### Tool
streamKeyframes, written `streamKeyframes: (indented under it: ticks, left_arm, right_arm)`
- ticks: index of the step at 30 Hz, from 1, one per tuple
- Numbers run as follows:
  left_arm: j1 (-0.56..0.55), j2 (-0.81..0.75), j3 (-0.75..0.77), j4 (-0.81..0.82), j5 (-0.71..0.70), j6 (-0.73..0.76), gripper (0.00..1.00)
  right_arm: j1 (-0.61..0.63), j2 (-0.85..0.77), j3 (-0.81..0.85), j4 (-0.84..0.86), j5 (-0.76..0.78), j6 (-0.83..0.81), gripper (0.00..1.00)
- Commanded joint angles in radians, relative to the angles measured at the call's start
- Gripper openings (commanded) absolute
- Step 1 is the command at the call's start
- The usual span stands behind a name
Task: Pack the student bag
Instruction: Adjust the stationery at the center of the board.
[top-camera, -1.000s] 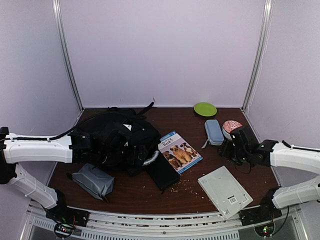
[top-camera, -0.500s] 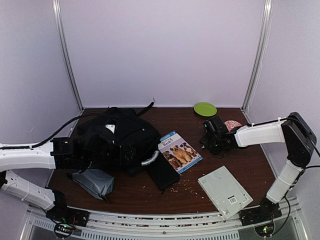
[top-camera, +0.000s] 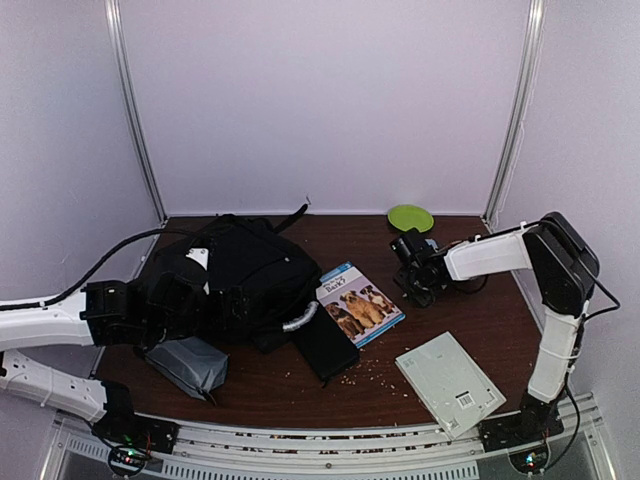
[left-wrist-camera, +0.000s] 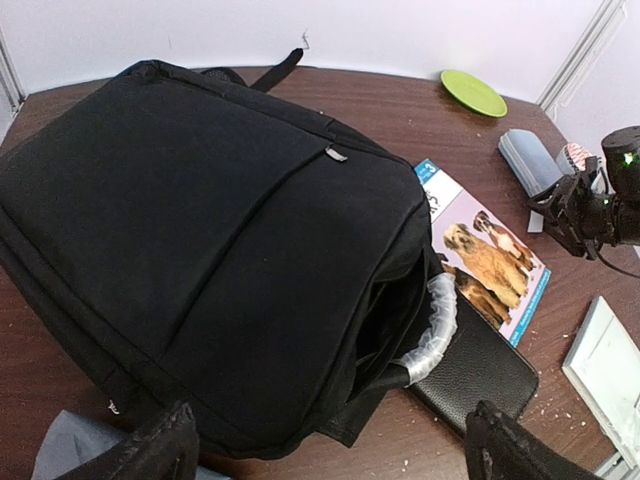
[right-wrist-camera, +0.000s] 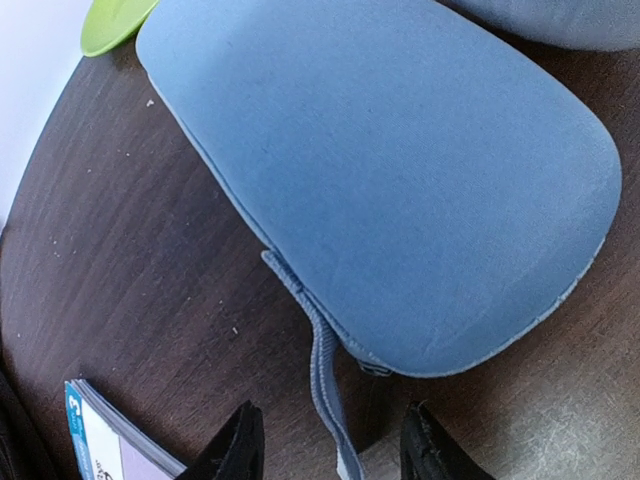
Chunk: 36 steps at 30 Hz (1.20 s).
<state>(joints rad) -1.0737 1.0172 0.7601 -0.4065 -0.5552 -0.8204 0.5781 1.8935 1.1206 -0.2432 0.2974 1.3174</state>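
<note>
The student bag (top-camera: 240, 275), a big black backpack, lies at the left of the table, its plastic-wrapped handle (left-wrist-camera: 435, 325) toward the book. My left gripper (top-camera: 195, 308) is at the bag's near-left edge, wide open. In the left wrist view that edge of the bag (left-wrist-camera: 220, 220) lies between the spread fingertips (left-wrist-camera: 165, 450) without being pinched. My right gripper (top-camera: 415, 270) hovers low over a blue-grey zip case (right-wrist-camera: 400, 170). Its jaws are partly open, and the case's strap (right-wrist-camera: 325, 380) lies between them, untouched.
A dog-cover book (top-camera: 360, 303) and a flat black case (top-camera: 325, 347) lie right of the bag. A grey pouch (top-camera: 185, 362) sits near the front left. A pale flat slab (top-camera: 450, 382) lies front right, and a green plate (top-camera: 411, 217) stands at the back.
My right gripper has swung left from the table's right side onto the blue-grey case and its jaws have narrowed. The left arm has drawn back to the left, and the bag has stayed where it was.
</note>
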Motion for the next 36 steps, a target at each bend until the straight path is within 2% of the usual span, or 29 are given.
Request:
streamKeyframes:
  ticks: [1,4,9,12,15,17,19,25,29,36]
  left_arm:
    - [0.000,-0.044,-0.024,-0.003,-0.047,0.018,0.95]
    - [0.000,-0.058,-0.031,-0.010,-0.053,0.020,0.95]
    - [0.000,-0.069,-0.038,-0.008,-0.055,0.024,0.95]
    - [-0.001,-0.068,-0.039,-0.002,-0.046,0.025,0.95]
    - [0.000,-0.068,-0.039,0.001,-0.039,0.019,0.95]
    - [0.000,-0.073,-0.045,0.005,-0.038,0.013,0.95]
    - [0.000,-0.078,-0.053,0.014,-0.038,0.011,0.95]
    - [0.000,-0.079,-0.066,0.040,-0.031,0.014,0.95]
    - [0.000,-0.086,-0.062,0.031,-0.027,0.023,0.95]
    - [0.000,-0.131,-0.075,0.014,-0.040,0.023,0.95]
  right_arm:
    - [-0.016,0.036,0.067,-0.079,0.047,0.013,0.45]
    - [-0.026,0.044,0.081,-0.081,0.038,0.007,0.39]
    - [-0.027,0.056,0.103,-0.104,0.016,-0.019,0.19]
    - [-0.030,0.063,0.115,-0.115,0.000,-0.033,0.18]
    - [-0.035,0.076,0.142,-0.164,-0.013,-0.035,0.29]
    - [-0.035,0.078,0.144,-0.182,-0.018,-0.035,0.32]
    - [-0.036,0.079,0.147,-0.195,-0.031,-0.035,0.29]
    - [-0.038,0.087,0.156,-0.213,-0.053,-0.037,0.14]
    - [-0.040,0.089,0.152,-0.214,-0.074,-0.057,0.00]
    - [-0.019,-0.024,0.084,-0.183,-0.089,-0.146,0.00]
